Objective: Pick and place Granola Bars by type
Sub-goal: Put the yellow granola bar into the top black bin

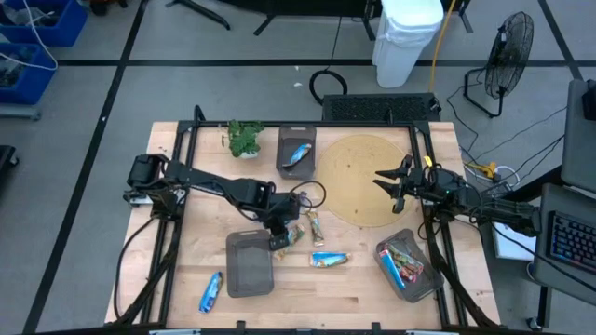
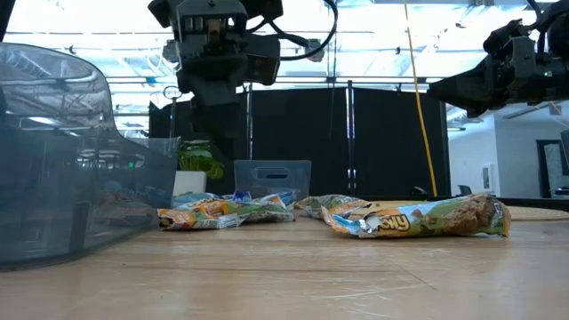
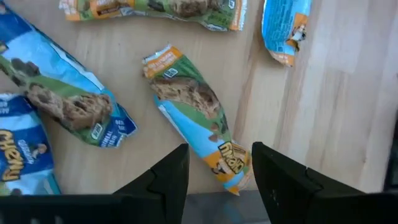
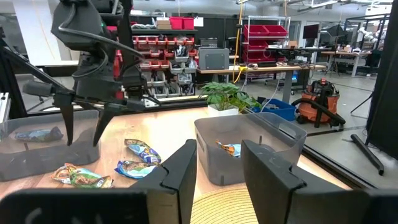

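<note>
Several wrapped bars lie flat on the wooden table in a loose cluster (image 1: 296, 233). My left gripper (image 1: 279, 237) hovers open above this cluster, fingers pointing down. In the left wrist view its fingers stand on either side of one end of a green-and-orange bar (image 3: 193, 106), and the right wrist view shows the left gripper (image 4: 84, 134) clear above the bars. Blue bars lie apart (image 1: 330, 260) (image 1: 211, 291). My right gripper (image 1: 385, 189) waits open over the round tan mat (image 1: 358, 172).
One dark grey bin (image 1: 250, 265) sits just near-left of the cluster. A far bin (image 1: 296, 152) holds a blue bar, and a right bin (image 1: 408, 268) holds reddish and blue bars. A small green plant (image 1: 245, 137) stands at the far edge. The arms' frame rails border both sides.
</note>
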